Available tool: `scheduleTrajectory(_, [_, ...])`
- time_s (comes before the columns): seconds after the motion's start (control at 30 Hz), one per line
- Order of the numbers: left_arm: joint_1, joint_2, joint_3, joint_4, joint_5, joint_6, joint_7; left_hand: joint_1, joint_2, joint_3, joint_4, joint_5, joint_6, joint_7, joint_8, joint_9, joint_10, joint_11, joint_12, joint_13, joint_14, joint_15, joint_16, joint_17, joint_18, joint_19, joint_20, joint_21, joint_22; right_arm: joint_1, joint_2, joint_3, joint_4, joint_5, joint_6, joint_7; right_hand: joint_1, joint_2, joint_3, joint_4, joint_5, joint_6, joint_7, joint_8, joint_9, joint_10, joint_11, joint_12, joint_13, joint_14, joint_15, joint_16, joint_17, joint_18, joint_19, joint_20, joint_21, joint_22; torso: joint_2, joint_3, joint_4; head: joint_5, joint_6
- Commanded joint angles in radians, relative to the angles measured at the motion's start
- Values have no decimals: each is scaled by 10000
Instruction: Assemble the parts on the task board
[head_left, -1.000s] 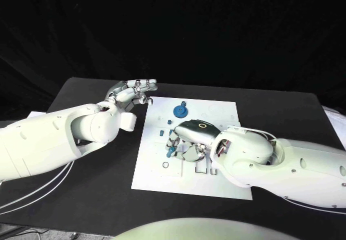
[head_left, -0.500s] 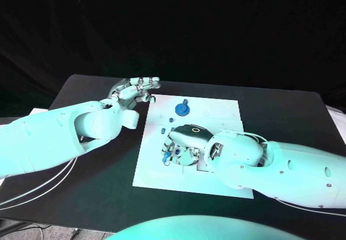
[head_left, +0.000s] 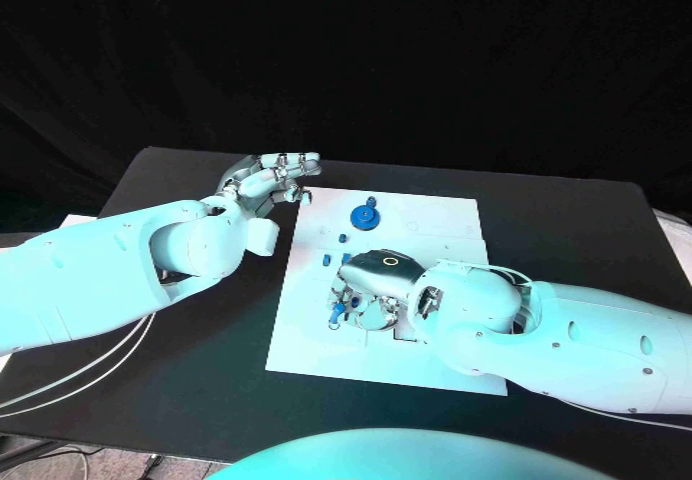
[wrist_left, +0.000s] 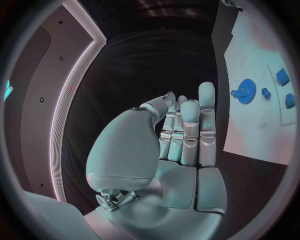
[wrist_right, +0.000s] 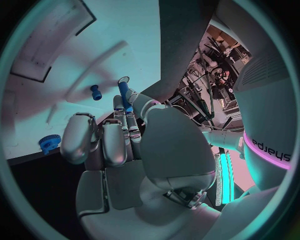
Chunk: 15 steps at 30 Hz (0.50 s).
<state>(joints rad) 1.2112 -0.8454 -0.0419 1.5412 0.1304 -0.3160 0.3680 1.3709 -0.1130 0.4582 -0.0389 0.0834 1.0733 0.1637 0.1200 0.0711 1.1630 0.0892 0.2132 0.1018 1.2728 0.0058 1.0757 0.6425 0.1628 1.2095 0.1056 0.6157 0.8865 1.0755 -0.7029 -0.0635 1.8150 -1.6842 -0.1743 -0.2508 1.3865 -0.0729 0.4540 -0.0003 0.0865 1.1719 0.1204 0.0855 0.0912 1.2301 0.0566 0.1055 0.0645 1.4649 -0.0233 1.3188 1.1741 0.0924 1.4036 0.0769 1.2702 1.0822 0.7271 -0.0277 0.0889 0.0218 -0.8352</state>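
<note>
From the head view, the right hand (head_left: 372, 285) is working low over the middle of the task board (head_left: 433, 225), fingers curled down onto a small blue peg (head_left: 336, 308), probably to seat it. The blue gear (head_left: 364, 215) is lying on the board's far side, beyond that hand. The left hand (head_left: 268, 181) is hovering off the board's far-left corner, likely keeping clear.

In the left wrist view, the left hand (wrist_left: 178, 145) is holding nothing, its fingers straight and close together; the gear (wrist_left: 245, 91) is sitting on the board beside two small blue blocks (wrist_left: 282, 76).

In the right wrist view, the right hand (wrist_right: 125, 145) is pinching the upright peg (wrist_right: 125, 95) at its fingertips, just above the board, beside a short blue pin (wrist_right: 95, 92).
</note>
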Motion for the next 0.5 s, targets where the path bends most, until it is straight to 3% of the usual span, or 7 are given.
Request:
scheduleTrajectory(0.03, [-4, 24, 7, 3, -38, 192, 41, 98, 36, -79, 4, 1, -23, 8, 37, -8, -45, -8, 35, 11, -73, -10, -36, -10, 200, -2, -4, -56, -8, -12, 49, -6, -42, -348, 462, -173, 65, 46, 53, -6, 34, 24, 26, 32, 22, 22, 17, -27, 10, 421, -30, 52, 9, 34, 14, -39, 27, 7, 3, 3, 5, -7, -20])
scheduleTrajectory(0.5, [-5, 40, 7, -24, -38, 193, 40, 98, 36, -79, 4, 1, -23, 8, 37, -8, -45, -8, 35, 11, -73, -10, -36, -10, 200, -2, -4, -56, -8, -14, 121, -28, -44, -371, 989, -252, 37, 37, 50, -5, 21, 39, 26, 35, 28, 39, 20, -37, 14, 424, -25, 64, 24, 35, 10, -33, 21, -1, 2, 0, 0, 28, -84])
